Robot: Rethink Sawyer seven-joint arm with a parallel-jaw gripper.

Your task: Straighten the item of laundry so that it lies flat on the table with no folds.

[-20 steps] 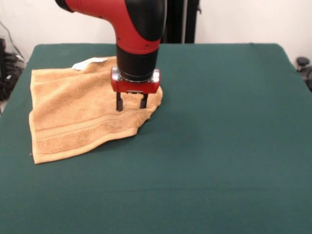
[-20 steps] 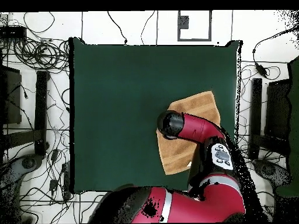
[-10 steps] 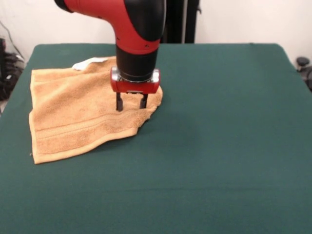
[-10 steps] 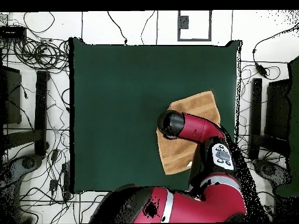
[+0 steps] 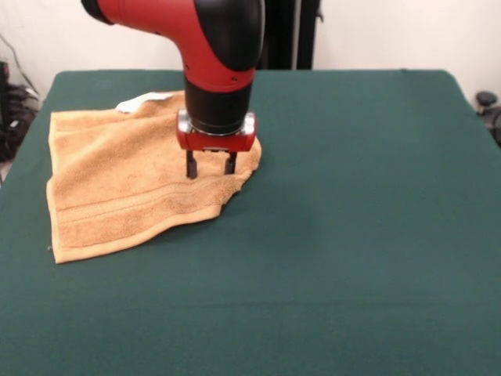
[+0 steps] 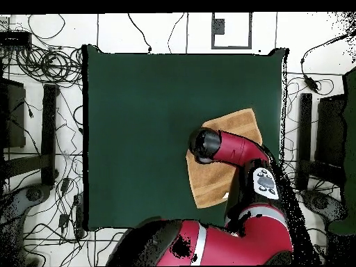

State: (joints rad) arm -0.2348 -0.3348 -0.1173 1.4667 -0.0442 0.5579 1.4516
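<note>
The tan-orange towel (image 5: 129, 184) lies on the left part of the dark green table (image 5: 352, 196) in the front view, with a woven band near its near end and a white tag (image 5: 143, 100) at its far edge. Its right edge is uneven and looks folded under the arm. My gripper (image 5: 209, 174) points straight down with its fingers (image 5: 191, 165) apart, tips on or just above the towel's right part. In the overhead view the towel (image 6: 208, 181) lies at the table's (image 6: 139, 125) right side, partly hidden by the arm (image 6: 226, 149).
Cables and equipment (image 6: 42, 139) lie on the floor around the table in the overhead view. A black stand (image 5: 290, 35) rises behind the table's far edge in the front view.
The arm has shifted slightly; the gripper stays at the same place on the towel. The towel has not moved.
</note>
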